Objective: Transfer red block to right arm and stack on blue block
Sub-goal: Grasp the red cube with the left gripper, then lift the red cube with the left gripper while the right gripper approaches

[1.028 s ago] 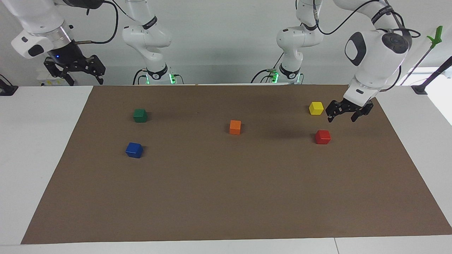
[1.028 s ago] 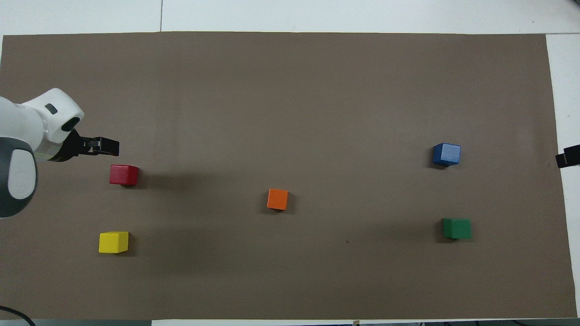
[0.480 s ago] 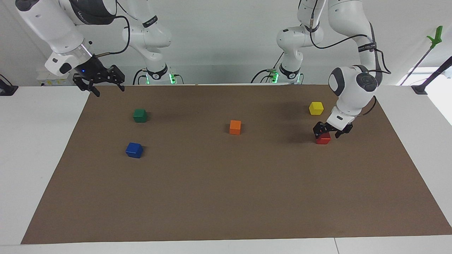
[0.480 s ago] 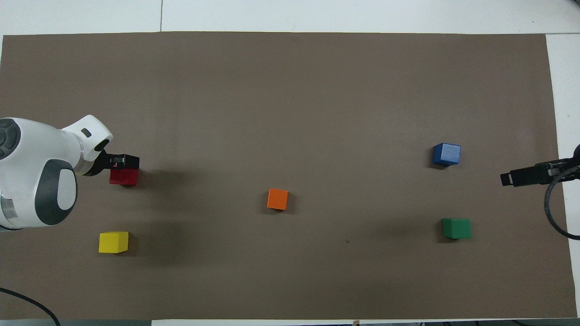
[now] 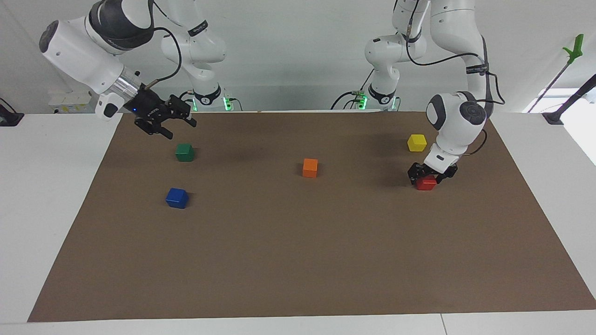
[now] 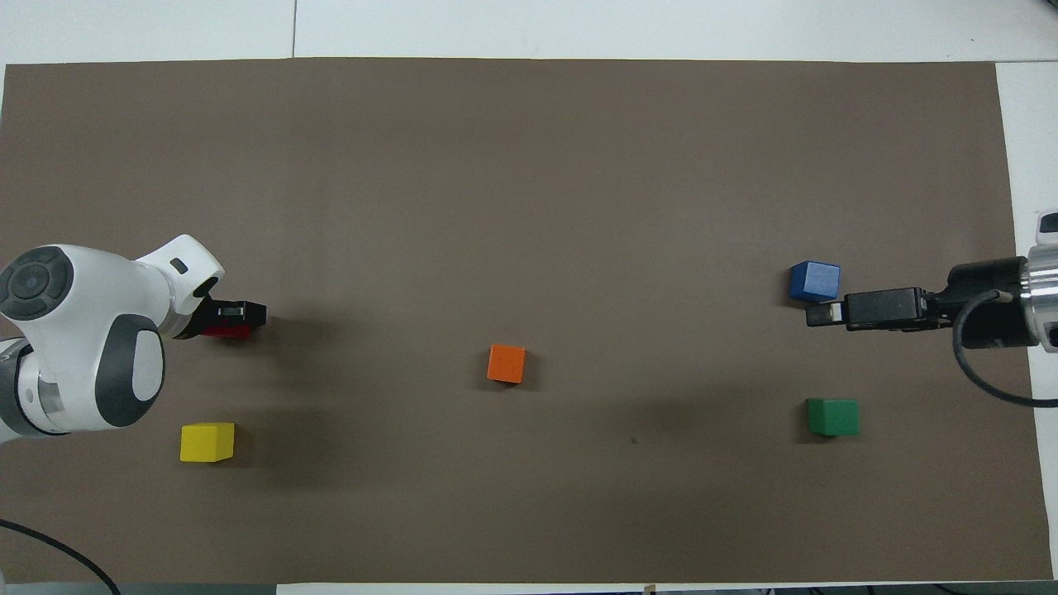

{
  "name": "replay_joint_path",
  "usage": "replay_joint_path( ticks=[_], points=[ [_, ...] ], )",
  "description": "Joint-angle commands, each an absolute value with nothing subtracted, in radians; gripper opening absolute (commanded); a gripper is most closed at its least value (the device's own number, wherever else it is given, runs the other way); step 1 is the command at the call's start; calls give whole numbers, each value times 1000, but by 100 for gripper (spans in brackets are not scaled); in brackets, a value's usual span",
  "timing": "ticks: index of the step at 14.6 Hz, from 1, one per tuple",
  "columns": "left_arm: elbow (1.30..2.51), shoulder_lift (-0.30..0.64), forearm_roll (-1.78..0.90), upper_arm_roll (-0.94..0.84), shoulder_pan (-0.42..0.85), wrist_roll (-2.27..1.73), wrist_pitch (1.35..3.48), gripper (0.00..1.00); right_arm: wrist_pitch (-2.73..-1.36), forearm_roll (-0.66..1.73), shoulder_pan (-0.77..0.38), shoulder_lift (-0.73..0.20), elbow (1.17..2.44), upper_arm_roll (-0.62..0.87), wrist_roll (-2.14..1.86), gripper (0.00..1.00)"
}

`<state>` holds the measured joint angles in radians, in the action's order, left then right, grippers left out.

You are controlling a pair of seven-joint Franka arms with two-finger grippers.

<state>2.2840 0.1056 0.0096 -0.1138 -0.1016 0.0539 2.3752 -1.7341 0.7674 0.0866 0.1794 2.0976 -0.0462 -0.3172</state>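
Red block (image 5: 426, 183), smooth-faced cube, under black left gripper (image 5: 429, 177)

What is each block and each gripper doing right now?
red block: on the mat, left gripper around it
left gripper: down over the red block
right gripper: open, in the air near the blue block
blue block: on the mat, alone
green block: on the mat
orange block: on the mat
yellow block: on the mat
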Motion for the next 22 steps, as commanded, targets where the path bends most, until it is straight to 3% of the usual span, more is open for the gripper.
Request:
replay_joint_path(
  ticks=[1, 5, 8, 12, 16, 19, 22],
  points=[
    [2196, 97, 6, -120, -98, 25, 2179, 0, -1721, 1004, 138, 195, 2219, -41, -527, 100],
    [1885, 100, -96, -127, 7, -248, 1797, 0, -1603, 1196, 129, 190, 2279, -41, -618, 100],
    [1758, 66, -302, -135, 69, -580, 1689, 0, -1496, 1351, 123, 129, 2330, -40, -740, 100],
    [1724, 28, -536, -215, 90, -1111, 1715, 0, -1367, 1588, 54, 117, 2440, -35, -856, 100],
    [1747, 5, -786, -262, 95, -1594, 1889, 0, -1286, 1805, -72, 94, 2528, -35, -987, 100],
    [1781, -9, -857, -305, 116, -1667, 1917, 0, -1195, 1926, -175, 0, 2549, -35, -1152, 100],
    [1903, -86, -881, -305, 279, -1703, 2026, 0, -1136, 2051, -280, -67, 2545, -35, -1202, 100]
  ],
)
